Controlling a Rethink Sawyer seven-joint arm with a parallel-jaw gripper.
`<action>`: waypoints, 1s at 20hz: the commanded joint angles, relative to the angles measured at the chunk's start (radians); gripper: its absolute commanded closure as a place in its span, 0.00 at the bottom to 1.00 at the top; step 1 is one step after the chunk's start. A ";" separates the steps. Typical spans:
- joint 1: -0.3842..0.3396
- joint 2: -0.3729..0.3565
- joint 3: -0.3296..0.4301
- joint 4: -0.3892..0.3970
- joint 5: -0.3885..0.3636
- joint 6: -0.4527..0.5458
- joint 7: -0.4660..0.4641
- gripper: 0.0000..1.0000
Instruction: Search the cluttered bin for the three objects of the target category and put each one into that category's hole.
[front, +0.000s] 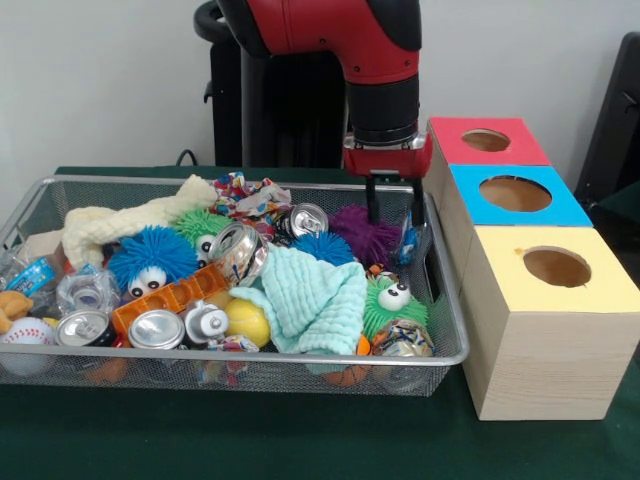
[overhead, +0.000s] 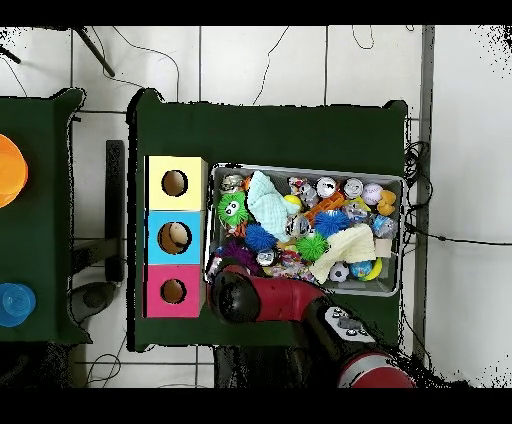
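Note:
The wire mesh bin (front: 250, 358) is full of clutter. My gripper (front: 395, 212) hangs over its near left corner, next to the boxes, with its fingers (front: 371, 200) spread apart and open. A see-through bottle with a blue label (front: 407, 238) lies just under the left finger, beside a purple fuzzy ball. Two more crumpled clear bottles (front: 34, 276) (front: 86, 291) lie at the bin's right end. The blue-topped box's round hole (front: 515, 193) is just left of the gripper. In the overhead view the arm (overhead: 270, 298) covers the gripper; the blue box (overhead: 175, 237) and the bin (overhead: 310, 170) show.
A red-topped box (front: 487, 140) stands on my side of the blue one and a yellow-topped box (front: 556, 267) beyond it. The bin also holds drink cans (front: 156, 329), fuzzy balls with googly eyes (front: 152, 258), a mint cloth (front: 315, 295), a cream cloth (front: 130, 220) and small balls.

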 joint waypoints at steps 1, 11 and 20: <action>-0.027 -0.006 0.111 -0.025 -0.099 0.097 -0.031 0.00; -0.031 0.005 0.119 -0.057 -0.118 0.104 -0.007 0.00; -0.041 0.012 0.126 -0.047 -0.128 0.080 0.000 0.00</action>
